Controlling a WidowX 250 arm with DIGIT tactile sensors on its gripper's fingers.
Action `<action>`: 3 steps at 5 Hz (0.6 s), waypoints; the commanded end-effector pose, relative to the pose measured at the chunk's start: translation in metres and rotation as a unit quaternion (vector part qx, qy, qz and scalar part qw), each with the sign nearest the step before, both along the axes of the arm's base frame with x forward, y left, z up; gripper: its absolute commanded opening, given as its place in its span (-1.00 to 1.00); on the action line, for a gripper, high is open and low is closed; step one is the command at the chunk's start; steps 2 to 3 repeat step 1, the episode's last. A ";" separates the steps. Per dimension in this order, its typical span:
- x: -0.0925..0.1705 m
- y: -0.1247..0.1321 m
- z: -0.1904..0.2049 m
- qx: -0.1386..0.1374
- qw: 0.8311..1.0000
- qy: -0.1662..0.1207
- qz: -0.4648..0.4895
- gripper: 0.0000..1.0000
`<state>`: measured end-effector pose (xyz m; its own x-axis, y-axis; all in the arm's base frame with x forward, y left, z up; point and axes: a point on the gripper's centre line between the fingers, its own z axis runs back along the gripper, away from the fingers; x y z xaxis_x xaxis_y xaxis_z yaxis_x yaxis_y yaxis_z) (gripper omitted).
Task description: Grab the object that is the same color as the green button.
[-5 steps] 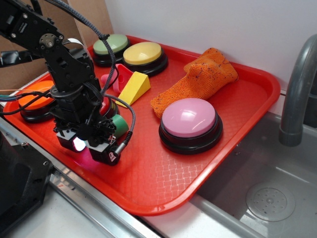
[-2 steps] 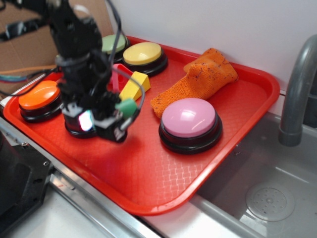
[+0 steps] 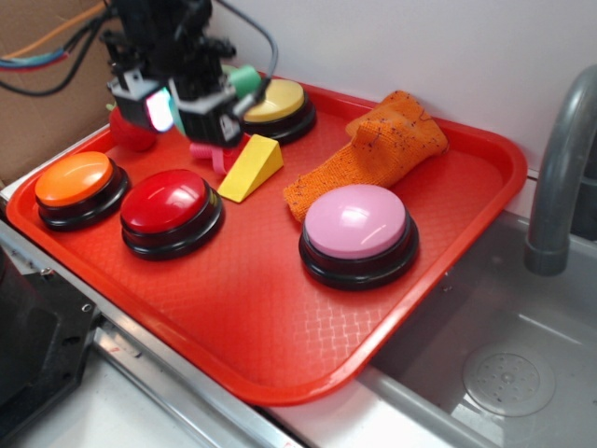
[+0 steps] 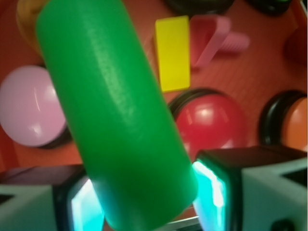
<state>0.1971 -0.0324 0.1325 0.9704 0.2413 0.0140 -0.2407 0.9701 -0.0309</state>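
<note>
Above the tray's far left corner, the green cylinder (image 4: pixel 115 115) sits clamped between my gripper (image 3: pixel 198 82) fingers, clear of the red tray (image 3: pixel 280 345) and yellow wedge (image 3: pixel 250 168). The grab looks done.

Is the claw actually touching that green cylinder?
Touching. The wrist view shows the green cylinder pinched between both pads of the gripper, lifted above the tray.
</note>
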 end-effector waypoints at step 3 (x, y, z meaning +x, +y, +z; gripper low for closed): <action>0.023 0.032 0.041 0.067 0.998 -0.009 -0.001 -1.00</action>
